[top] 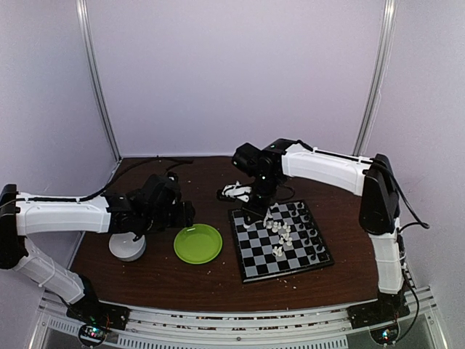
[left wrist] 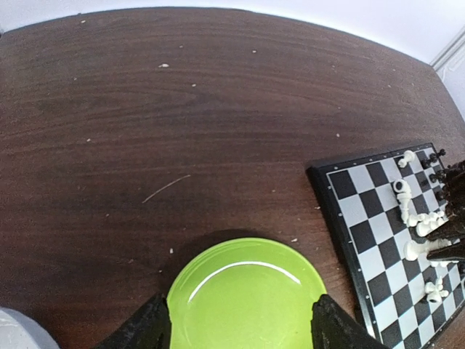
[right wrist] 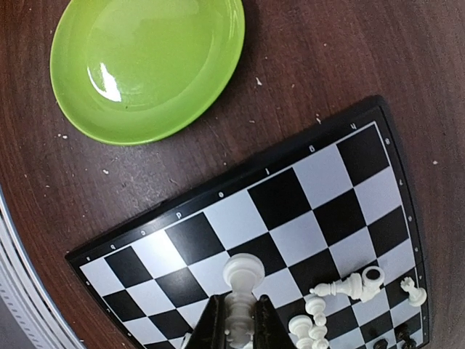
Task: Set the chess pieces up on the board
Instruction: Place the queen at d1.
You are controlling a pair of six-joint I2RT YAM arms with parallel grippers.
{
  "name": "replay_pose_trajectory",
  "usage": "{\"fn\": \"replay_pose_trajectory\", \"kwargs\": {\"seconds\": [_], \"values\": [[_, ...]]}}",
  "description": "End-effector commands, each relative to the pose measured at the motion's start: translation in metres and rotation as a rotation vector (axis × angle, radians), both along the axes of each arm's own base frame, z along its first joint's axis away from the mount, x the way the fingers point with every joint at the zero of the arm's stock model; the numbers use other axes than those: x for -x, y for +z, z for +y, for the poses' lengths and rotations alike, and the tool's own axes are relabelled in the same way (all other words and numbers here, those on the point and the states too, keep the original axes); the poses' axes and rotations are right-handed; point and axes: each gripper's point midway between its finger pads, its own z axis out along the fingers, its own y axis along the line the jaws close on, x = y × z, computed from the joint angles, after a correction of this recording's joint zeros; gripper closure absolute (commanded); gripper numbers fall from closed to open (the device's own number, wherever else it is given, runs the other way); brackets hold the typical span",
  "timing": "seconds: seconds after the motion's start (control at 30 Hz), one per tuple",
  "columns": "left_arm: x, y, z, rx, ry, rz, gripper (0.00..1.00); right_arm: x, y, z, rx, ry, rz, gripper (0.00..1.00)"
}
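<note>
Top external view: counted up, there's a left arm (top: pixel 65 217), a right arm (top: pixel 327 169), one green plate (top: pixel 197 243), one white round dish-like thing (top: pixel 127 248) and one board (top: pixel 254 263), all on the dark counter (top: pixel 182 280). The plate is empty; the white thing's inside can't be made out. The board is laid just right of the plate, not touching it. The chess pieces (top: pixel 282 233) are carried on it, white ones clumped mid-board and black ones (top: pixel 314 243) along its right side, too tiny and bunched for a sure count.

In the left wrist view the left jaws are spread wide with nothing held, and the plate is framed between the fingertips (left wrist: pixel 145 331). Pale crumbs (left wrist: pixel 164 65) are picked out there too, barely visible from above.

In the right wrist view the right jaws are pinched shut on one upright white piece (right wrist: pixel 240 280) over squares near the board's far left corner. One toppled white piece (right wrist: pixel 349 285) is caught in both wrist views.
</note>
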Motion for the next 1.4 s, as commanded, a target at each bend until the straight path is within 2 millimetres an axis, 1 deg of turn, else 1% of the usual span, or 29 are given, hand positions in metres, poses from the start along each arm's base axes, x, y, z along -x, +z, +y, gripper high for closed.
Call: {"fn": "replay_pose_trajectory", "kwargs": {"seconds": [0.0,0.1,0.13,0.4,0.5,0.73,1.0,1.37], "values": [[0.001,0.001,0.024,0.042,0.093,-0.009,0.32,0.008,-0.008,0.012,0.035,0.040,0.023,0.92],[0.002,0.000,0.030,0.038,0.104,-0.009,0.32,0.008,-0.015,0.018,0.051,0.053,0.032,0.92],[0.003,0.000,0.031,0.034,0.105,-0.008,0.32,0.007,-0.014,0.021,0.051,0.054,0.034,0.92],[0.002,-0.003,0.032,0.028,0.107,-0.008,0.32,0.011,-0.033,0.018,0.102,0.061,0.070,0.91],[0.002,-0.005,0.030,0.026,0.102,-0.005,0.32,0.008,-0.037,0.016,0.121,0.055,0.057,0.91],[0.002,-0.006,0.031,0.013,0.096,-0.004,0.32,0.003,-0.044,0.018,0.128,0.046,0.048,0.90],[0.002,-0.006,0.031,-0.002,0.090,-0.002,0.32,-0.003,-0.046,0.020,0.134,0.043,0.026,0.89],[0.002,-0.007,0.030,-0.001,0.085,0.003,0.32,0.000,-0.048,0.017,0.146,0.041,0.044,0.86]]}}
